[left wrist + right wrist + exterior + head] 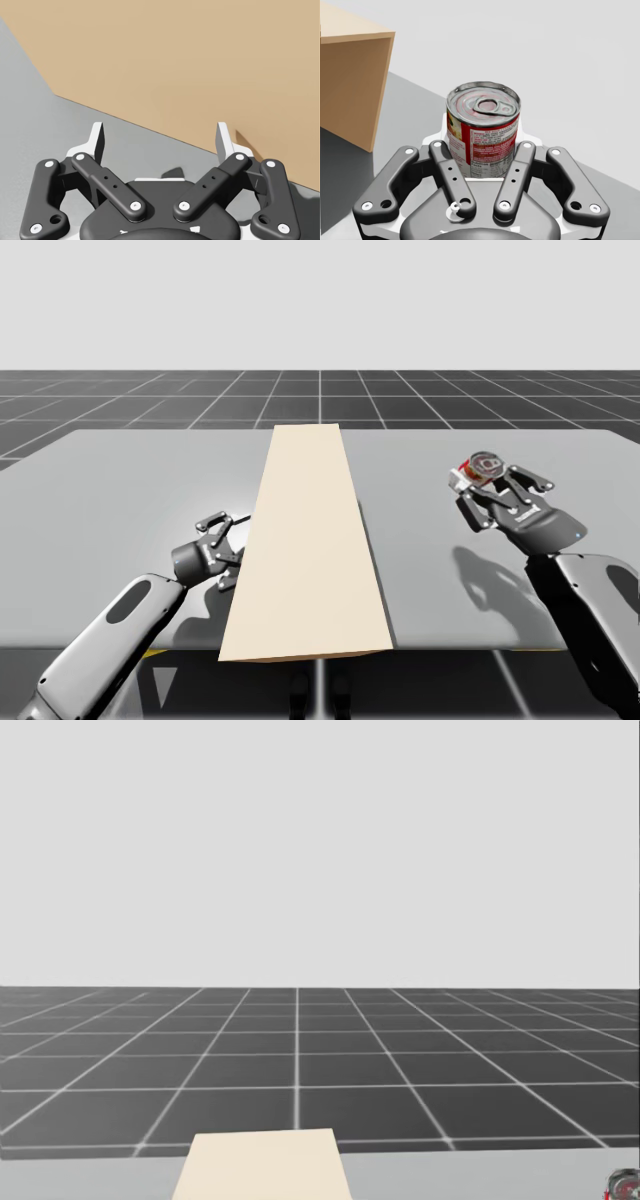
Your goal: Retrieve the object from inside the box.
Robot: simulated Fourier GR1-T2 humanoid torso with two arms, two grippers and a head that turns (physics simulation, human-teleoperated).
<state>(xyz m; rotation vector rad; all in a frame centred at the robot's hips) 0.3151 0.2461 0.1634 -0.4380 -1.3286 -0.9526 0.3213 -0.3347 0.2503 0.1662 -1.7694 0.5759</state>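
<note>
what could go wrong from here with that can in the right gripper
My right gripper holds the red and white can low on its side, so it might tip or slip if the arm swings fast. My left gripper stands open right beside the tan box, one finger near its wall; a careless move could shove the box.

The head view's bottom edge cuts off the tan box (pixel 262 1168), and a corner sliver is probably the red-labelled can (pixel 625 1186). My right gripper (pixel 482 146) hides the can's base behind its fingers.
</note>
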